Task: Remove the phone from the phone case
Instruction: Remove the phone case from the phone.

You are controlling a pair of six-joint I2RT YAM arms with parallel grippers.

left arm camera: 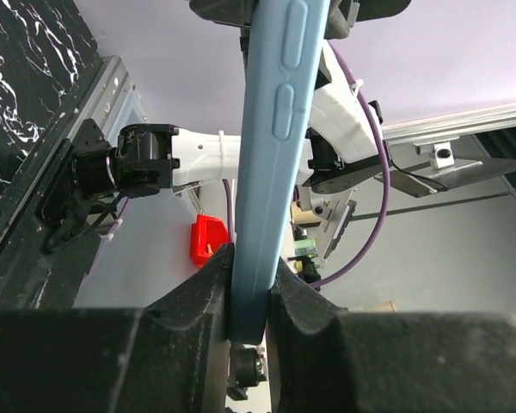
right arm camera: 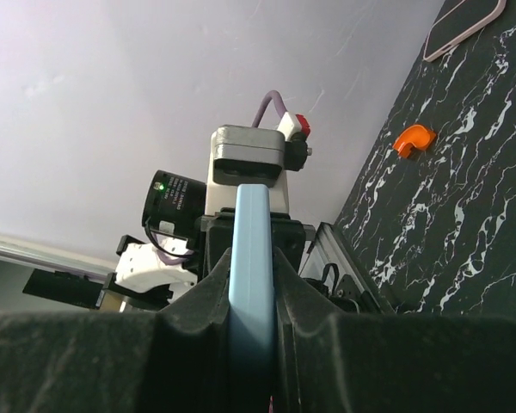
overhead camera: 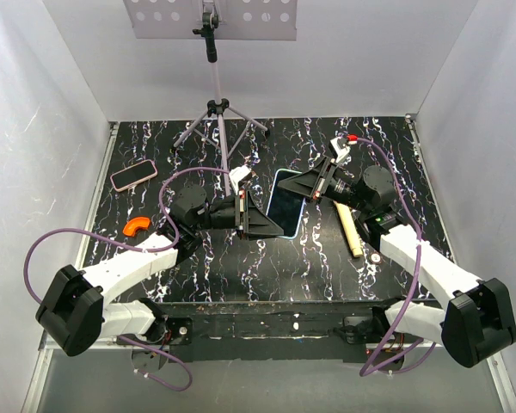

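A phone in a light blue case is held up above the middle of the table, screen facing the camera. My left gripper is slightly open around its lower left corner; in the left wrist view the blue case edge with side buttons runs up from between the fingers. My right gripper is shut on its upper right edge; in the right wrist view the blue case edge stands between the fingers. The phone can be seen inside the case.
A second phone in a pink case lies at the table's left rear. An orange curved piece lies left of centre. A wooden stick lies right of the phone. A tripod stand stands at the back.
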